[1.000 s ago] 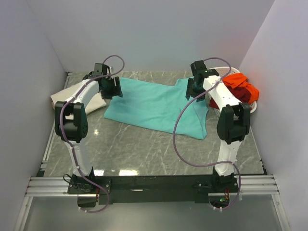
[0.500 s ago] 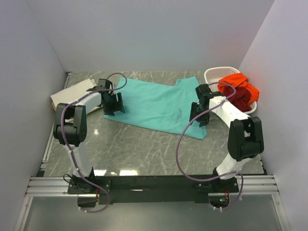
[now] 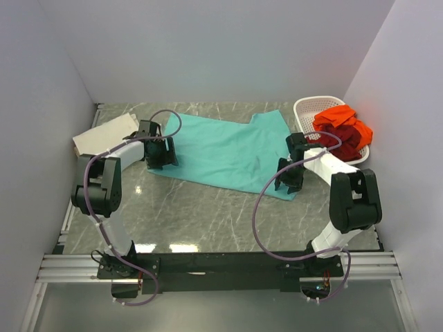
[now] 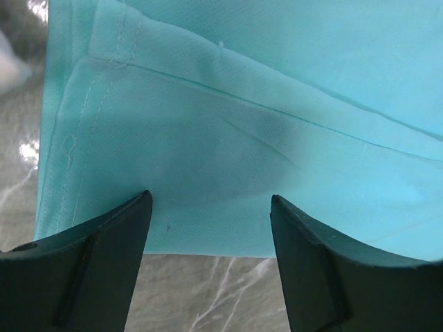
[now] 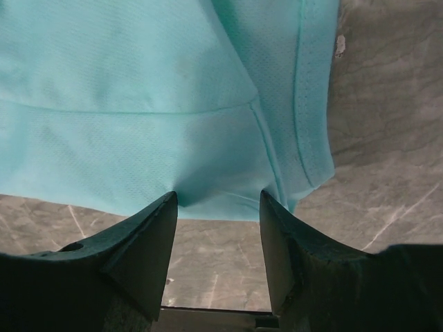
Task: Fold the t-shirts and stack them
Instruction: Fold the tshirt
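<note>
Teal t-shirt [image 3: 221,149] lies, seemingly ungripped, under left pincer [image 4: 209,207], right pincer [image 5: 218,204].

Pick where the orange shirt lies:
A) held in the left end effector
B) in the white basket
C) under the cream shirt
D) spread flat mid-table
B: the orange shirt sits heaped in the basket at the table's far right corner.

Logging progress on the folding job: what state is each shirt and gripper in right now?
teal t-shirt: folded in half lengthwise on the table
cream t-shirt: folded, far left
orange t-shirt: crumpled in the basket
left gripper: open over the teal hem's left corner
right gripper: open over its right corner
</note>
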